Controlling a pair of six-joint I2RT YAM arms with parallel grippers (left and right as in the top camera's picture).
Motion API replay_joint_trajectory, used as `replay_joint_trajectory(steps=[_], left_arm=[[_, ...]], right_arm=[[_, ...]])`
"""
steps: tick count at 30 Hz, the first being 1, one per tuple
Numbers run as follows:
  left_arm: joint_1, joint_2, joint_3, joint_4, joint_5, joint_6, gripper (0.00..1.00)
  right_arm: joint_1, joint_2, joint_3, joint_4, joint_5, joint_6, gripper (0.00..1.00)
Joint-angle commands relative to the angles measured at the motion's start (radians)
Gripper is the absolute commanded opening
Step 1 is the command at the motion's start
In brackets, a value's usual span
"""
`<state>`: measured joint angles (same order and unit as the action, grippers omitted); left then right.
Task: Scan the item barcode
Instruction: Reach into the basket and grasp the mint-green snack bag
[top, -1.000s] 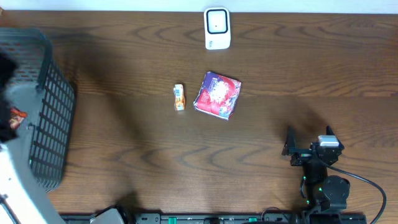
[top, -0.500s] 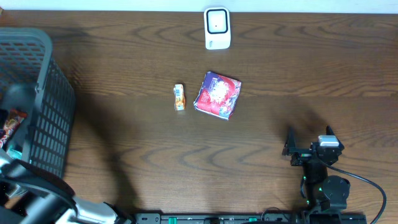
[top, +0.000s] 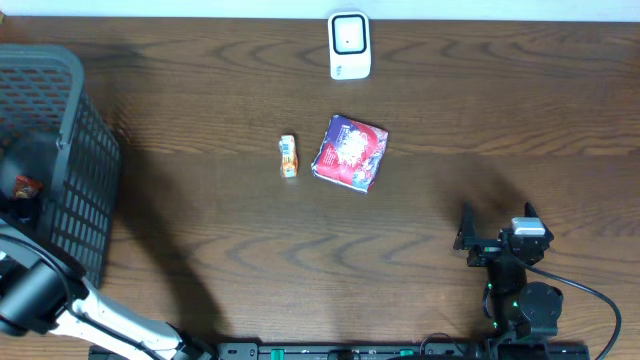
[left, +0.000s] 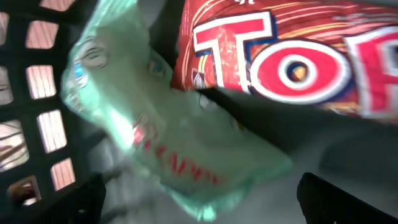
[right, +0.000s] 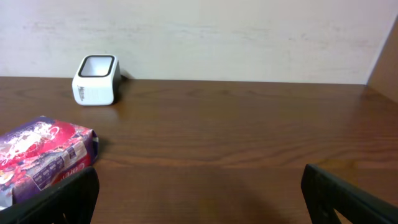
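My left gripper is down inside the black mesh basket, open, its dark fingers wide apart. Between and just beyond them lies a pale green packet with red lettering. A red packet with big white letters lies past it. Nothing is gripped. The white barcode scanner stands at the table's far edge, also the white barcode scanner in the right wrist view. My right gripper rests open at the near right, empty.
A purple and red packet and a small orange packet lie mid-table below the scanner. The basket's grid wall rises close on the left of my left gripper. A pale wall backs the table.
My left arm has shifted over the basket at the left edge, with its gripper now low among the packets. The right arm and the table items have not moved.
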<state>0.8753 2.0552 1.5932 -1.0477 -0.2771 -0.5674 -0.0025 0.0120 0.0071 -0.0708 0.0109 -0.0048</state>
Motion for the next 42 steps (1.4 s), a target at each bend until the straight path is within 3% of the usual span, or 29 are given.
replay_joint_trajectory(steps=[1,5,7,8,11,13,14,21,25,33,38,41,42], left_arm=[[0.000,0.031,-0.002,0.002,-0.046,0.046,0.98],[0.000,0.048,-0.038,0.019,-0.046,0.055,0.99],[0.000,0.049,-0.069,0.042,-0.046,0.055,0.93],[0.000,0.049,-0.084,0.054,-0.046,0.055,0.84],[0.000,0.049,-0.099,0.062,-0.046,0.076,0.38],[0.000,0.047,-0.098,0.061,-0.046,0.088,0.21],[0.000,0.045,-0.097,0.057,-0.046,0.094,0.08],[-0.002,-0.018,-0.069,-0.004,-0.045,0.095,0.07],[-0.007,-0.130,-0.035,-0.028,0.036,0.096,0.07],[-0.008,-0.520,-0.030,0.124,0.422,0.093,0.07],[-0.024,-0.719,-0.030,0.257,0.769,-0.047,0.07],[-0.108,-0.782,-0.030,0.339,1.008,-0.074,0.07],[-0.197,-0.801,-0.030,0.362,1.052,-0.074,0.07]], right_arm=[[-0.006,-0.005,-0.002,-0.004,-0.005,0.011,0.99],[-0.006,-0.005,-0.002,-0.004,-0.005,0.011,0.99],[-0.006,-0.005,-0.002,-0.004,-0.005,0.011,0.99],[-0.006,-0.005,-0.002,-0.004,-0.005,0.011,0.99],[-0.006,-0.005,-0.002,-0.004,-0.005,0.011,0.99],[-0.006,-0.005,-0.002,-0.004,-0.005,0.011,0.99],[-0.006,-0.005,-0.002,-0.004,-0.005,0.011,0.99],[-0.006,-0.005,-0.002,-0.004,-0.005,0.011,0.99],[-0.006,-0.005,-0.002,-0.004,-0.005,0.011,0.99],[-0.006,-0.005,-0.002,-0.004,-0.005,0.011,0.99],[-0.006,-0.005,-0.002,-0.004,-0.005,0.011,0.99],[-0.006,-0.005,-0.002,-0.004,-0.005,0.011,0.99],[-0.006,-0.005,-0.002,-0.004,-0.005,0.011,0.99]])
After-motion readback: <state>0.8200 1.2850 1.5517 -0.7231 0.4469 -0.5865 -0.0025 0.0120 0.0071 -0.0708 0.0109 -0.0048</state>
